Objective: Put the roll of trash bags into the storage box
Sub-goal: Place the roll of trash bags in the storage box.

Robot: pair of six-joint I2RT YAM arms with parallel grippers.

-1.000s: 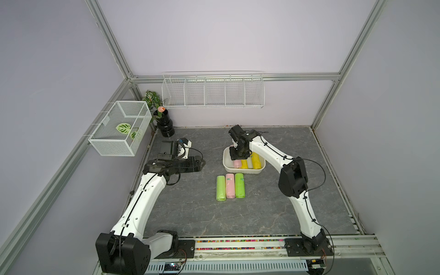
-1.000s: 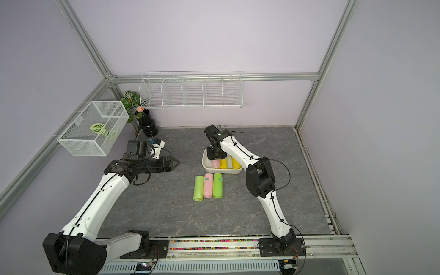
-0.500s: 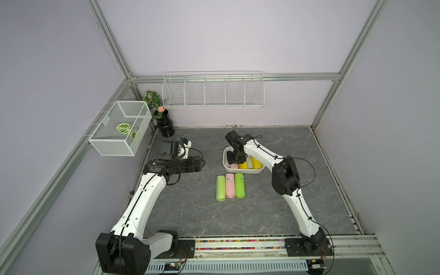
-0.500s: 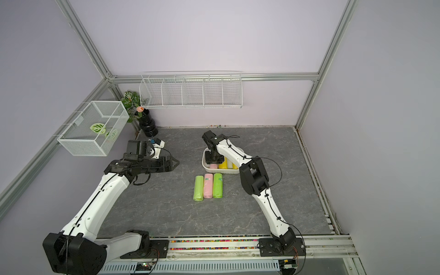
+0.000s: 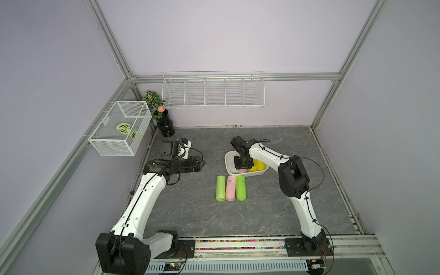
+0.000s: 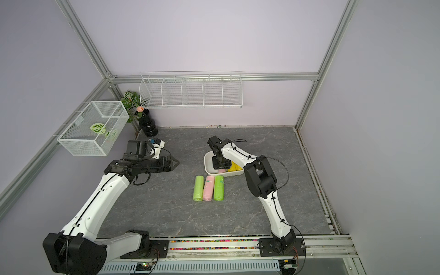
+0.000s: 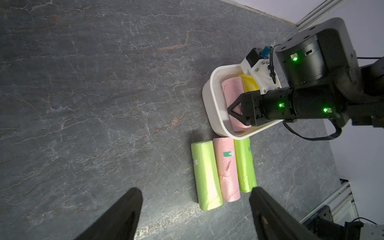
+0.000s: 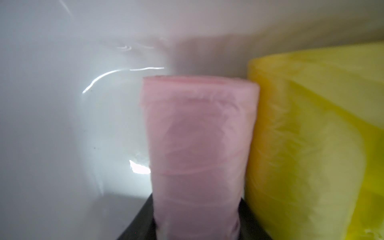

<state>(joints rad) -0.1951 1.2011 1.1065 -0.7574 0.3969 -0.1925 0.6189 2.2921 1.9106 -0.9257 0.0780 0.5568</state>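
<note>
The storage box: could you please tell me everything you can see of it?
The storage box is a shallow, glossy white plastic tub with rounded corners and a rim, flat on the grey table. Inside, a pink roll, held by the right gripper, sits beside yellow rolls; the rest of its floor is bare.

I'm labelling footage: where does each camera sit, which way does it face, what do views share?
Top view: high behind the robot, looking down on the table; left arm and right arm show.
Top view: beside it, same table, same arms.
Left wrist: behind the open left claw, facing three loose rolls.
Right wrist: at the storage box, facing the pink roll; right claw shut on it.
Both wrist views share that roll and box.
</note>
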